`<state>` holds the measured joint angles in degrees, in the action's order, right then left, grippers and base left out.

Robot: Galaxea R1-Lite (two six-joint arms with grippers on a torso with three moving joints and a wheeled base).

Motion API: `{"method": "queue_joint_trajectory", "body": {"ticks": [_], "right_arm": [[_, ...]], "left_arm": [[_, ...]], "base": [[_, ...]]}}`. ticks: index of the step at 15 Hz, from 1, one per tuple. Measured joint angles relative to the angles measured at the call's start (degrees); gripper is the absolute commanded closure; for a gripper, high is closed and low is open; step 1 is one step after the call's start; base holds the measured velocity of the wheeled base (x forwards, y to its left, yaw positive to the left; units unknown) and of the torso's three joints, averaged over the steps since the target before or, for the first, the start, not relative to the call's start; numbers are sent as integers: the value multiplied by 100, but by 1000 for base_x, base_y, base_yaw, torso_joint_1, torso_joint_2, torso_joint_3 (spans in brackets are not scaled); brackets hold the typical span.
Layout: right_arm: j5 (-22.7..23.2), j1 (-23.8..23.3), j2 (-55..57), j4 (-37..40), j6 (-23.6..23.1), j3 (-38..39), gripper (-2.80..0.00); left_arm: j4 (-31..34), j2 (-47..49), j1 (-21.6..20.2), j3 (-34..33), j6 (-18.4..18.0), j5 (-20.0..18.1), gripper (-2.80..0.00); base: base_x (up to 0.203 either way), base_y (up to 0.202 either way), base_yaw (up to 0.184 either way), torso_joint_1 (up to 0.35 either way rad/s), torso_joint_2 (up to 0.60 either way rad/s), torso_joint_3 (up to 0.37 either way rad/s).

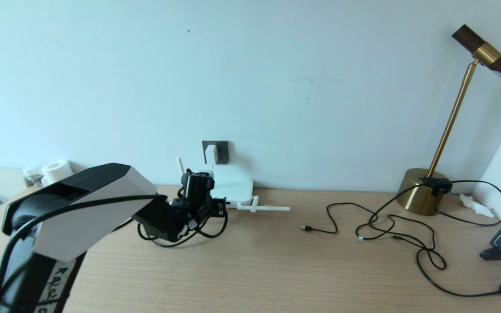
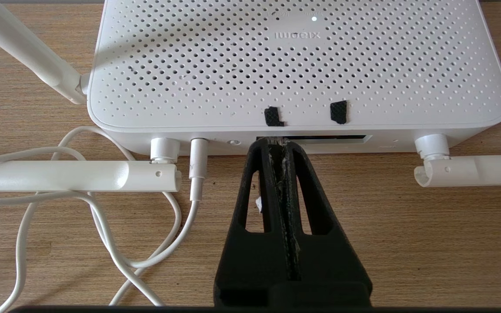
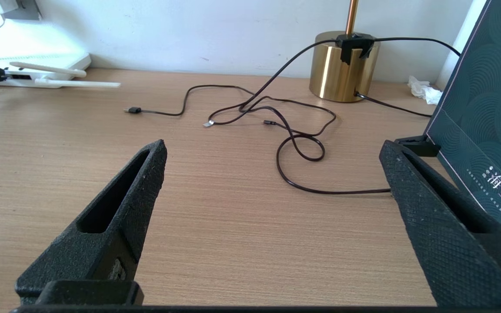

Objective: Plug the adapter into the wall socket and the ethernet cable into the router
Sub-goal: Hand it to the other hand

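Router (image 2: pixel 298 65): flat white perforated box lying on the wooden desk (image 1: pixel 276 269) against the wall, directly below the wall socket (image 1: pixel 215 152). The adapter (image 1: pixel 211 153) sits seated in that dark socket plate, and its thin white cord (image 2: pixel 102 226) loops over the desk and ends in a white plug pushed into the router's front edge. 2 black tape marks lie on the router's top just above the dark port slot (image 2: pixel 333 138).

Left gripper (image 2: pixel 276 145): fingers pressed together with only a thin strip of material between them, tips at the left end of the port slot; whether a plug is pinched there cannot be told. In the head view the arm's own wiring (image 1: pixel 181 237) hangs in black loops beneath this gripper, just in front of the router.

Obstacles near the port: 2 folded white antennas (image 2: pixel 76 176) lie flat along the front edge, 1 on each side of the fingers, and another stands upright at the back.

Right gripper (image 3: pixel 272 191): fingers spread wide, holding nothing, raised over the desk well to the right.

Surroundings: thin black cables (image 1: pixel 389 226) with small plugs sprawl across the desk toward a brass lamp (image 1: pixel 424 191); a dark teal board (image 3: pixel 481 126) leans at the right edge; crumpled tissue (image 3: pixel 422 87) lies beside the lamp base.
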<state>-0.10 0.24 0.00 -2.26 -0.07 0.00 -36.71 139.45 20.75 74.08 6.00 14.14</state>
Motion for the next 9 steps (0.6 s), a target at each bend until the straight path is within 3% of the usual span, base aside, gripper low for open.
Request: {"method": "queue_joint_trajectory", "body": {"ticks": [9], "right_arm": [[2,0,0,-4,-2,0,-280]], "left_arm": [[-2,-22,-2,-21,1,-3,0]], "base": [[0,0,0,0,0,0]]}}
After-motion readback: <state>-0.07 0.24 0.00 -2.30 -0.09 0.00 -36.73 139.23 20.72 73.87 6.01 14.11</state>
